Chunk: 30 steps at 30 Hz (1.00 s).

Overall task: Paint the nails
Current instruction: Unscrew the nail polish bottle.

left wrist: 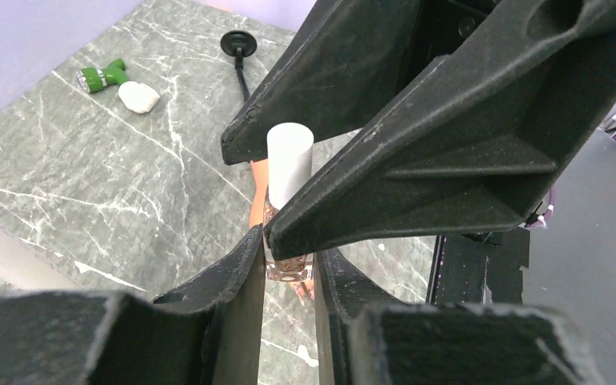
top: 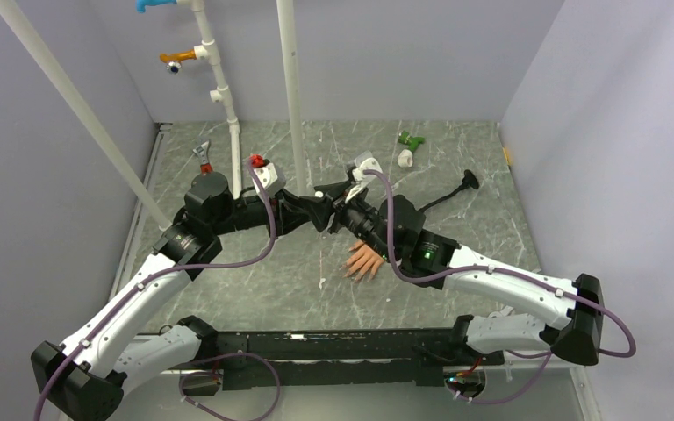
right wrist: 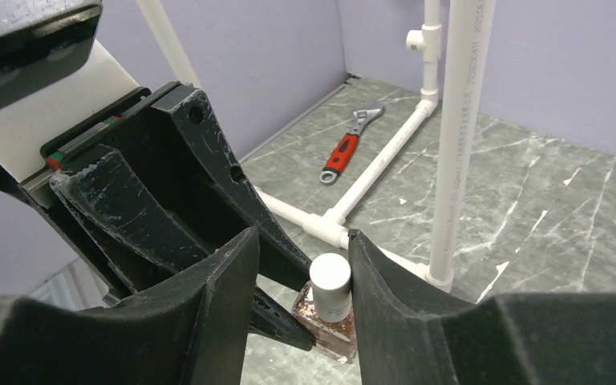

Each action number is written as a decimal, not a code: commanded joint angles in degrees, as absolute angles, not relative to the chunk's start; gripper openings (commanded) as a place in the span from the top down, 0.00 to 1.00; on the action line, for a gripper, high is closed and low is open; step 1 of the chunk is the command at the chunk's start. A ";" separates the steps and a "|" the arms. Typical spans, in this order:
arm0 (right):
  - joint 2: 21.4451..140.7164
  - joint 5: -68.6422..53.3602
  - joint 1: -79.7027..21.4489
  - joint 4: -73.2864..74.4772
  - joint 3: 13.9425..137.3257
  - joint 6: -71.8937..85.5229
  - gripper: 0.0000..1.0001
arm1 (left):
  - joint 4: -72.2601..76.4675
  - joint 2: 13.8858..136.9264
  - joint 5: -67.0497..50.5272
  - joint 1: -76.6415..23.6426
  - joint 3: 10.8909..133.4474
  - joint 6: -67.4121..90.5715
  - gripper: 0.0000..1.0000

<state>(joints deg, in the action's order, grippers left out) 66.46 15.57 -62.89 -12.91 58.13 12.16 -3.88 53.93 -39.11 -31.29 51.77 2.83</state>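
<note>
1. Purple walls close the surface [top: 254,272] on the left, far and right sides. White pipes [top: 291,96] rise at the far left with a red-handled wrench [top: 203,158] beside them. The right half lies more open.
2. Both arms meet mid-surface, above the mannequin hand [top: 366,260]. It lies flat with its fingers spread toward the near left, and its nails are too small to make out.
3. The left pincer [left wrist: 289,257] is clamped on a small glass bottle [left wrist: 289,269] of pinkish, speckled polish and holds it upright.
4. The right pincer [right wrist: 303,241] straddles the bottle's white cap [right wrist: 330,285], partly open. One finger is against the cap, and a gap shows on the other side.
</note>
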 commanded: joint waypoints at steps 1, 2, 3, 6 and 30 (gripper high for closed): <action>67.00 19.90 -64.53 -15.63 59.94 9.63 0.55 | -0.75 52.84 -38.63 -31.00 53.26 3.96 1.00; 67.10 20.31 -64.86 -15.64 59.94 9.53 0.56 | -0.77 52.78 -38.63 -30.94 53.17 4.02 1.00; 67.21 20.67 -65.10 -15.64 59.97 9.19 0.57 | -0.65 52.78 -38.61 -30.88 53.11 4.04 1.00; 67.33 21.54 -65.56 -16.14 59.70 8.62 0.58 | -0.47 52.73 -38.59 -30.87 53.03 4.04 1.00; 67.41 25.19 -65.92 -16.74 58.85 9.29 0.60 | 1.58 51.21 -38.24 -30.82 51.91 4.47 1.00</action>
